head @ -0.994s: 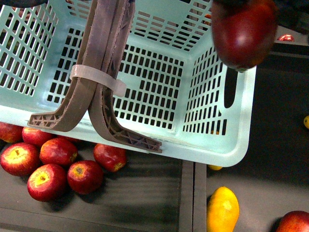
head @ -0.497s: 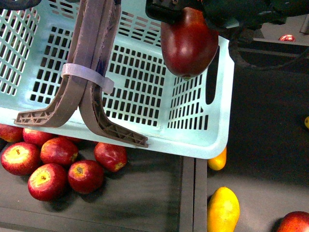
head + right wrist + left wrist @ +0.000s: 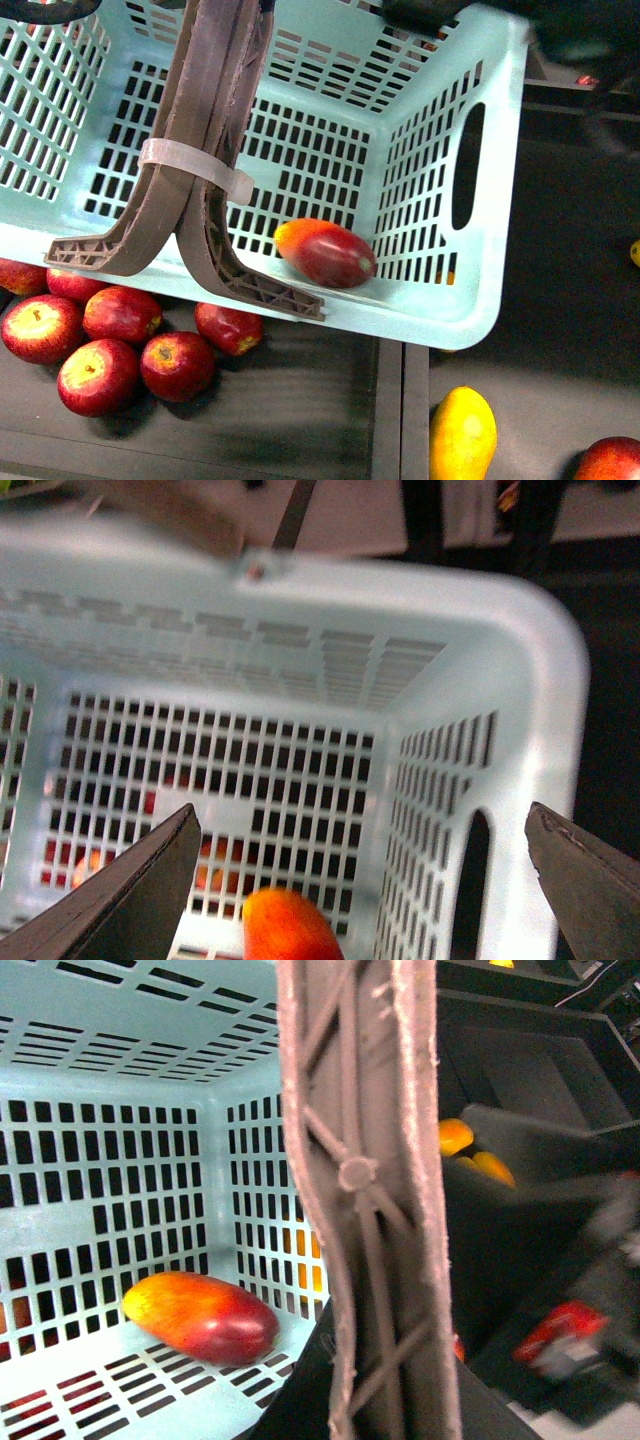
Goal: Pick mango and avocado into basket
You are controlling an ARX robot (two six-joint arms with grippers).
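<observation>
The aqua basket (image 3: pixel 455 318) hangs tilted over the fruit. My left gripper (image 3: pixel 365 1392) is shut on its two brown handles (image 3: pixel 205 130), which a white zip tie binds together. The mango (image 3: pixel 326 253), maroon with an orange-yellow end, lies on its side on the slotted basket floor near a corner; it also shows in the left wrist view (image 3: pixel 200 1316). My right gripper (image 3: pixel 360 890) is open above the basket (image 3: pixel 545 690) with nothing between its fingers (image 3: pixel 130 892), and the mango's orange end (image 3: pixel 290 927) lies below it. The avocado is out of view.
Several red apples (image 3: pixel 100 345) lie under the basket's near left edge. A plain yellow mango (image 3: pixel 461 435) and another red apple (image 3: pixel 610 460) lie at the lower right, past a dark divider (image 3: pixel 401 410). More yellow fruit (image 3: pixel 470 1152) shows beyond the handles.
The mango, held above the basket a second ago, now lies on the basket floor. My right gripper has let it go and drawn back, blurred, to the upper right.
</observation>
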